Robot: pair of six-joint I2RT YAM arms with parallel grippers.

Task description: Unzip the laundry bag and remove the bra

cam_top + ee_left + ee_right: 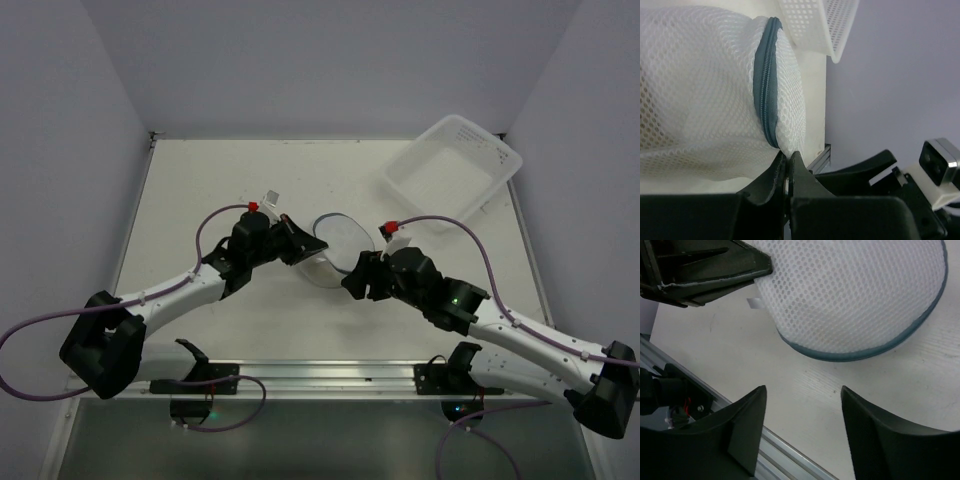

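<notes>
Here, the left gripper is seen pinched shut on the mesh edge of the laundry bag, which is placed mid-table. Just right of it, the right gripper is held open.

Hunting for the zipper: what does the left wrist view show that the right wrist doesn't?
Left wrist only: the zipper teeth running across the laundry bag, plus the plastic tub. Right wrist only: a small white tag. Both: the left end effector shut on the bag's edge, and the right end effector, open, off the bag.
</notes>
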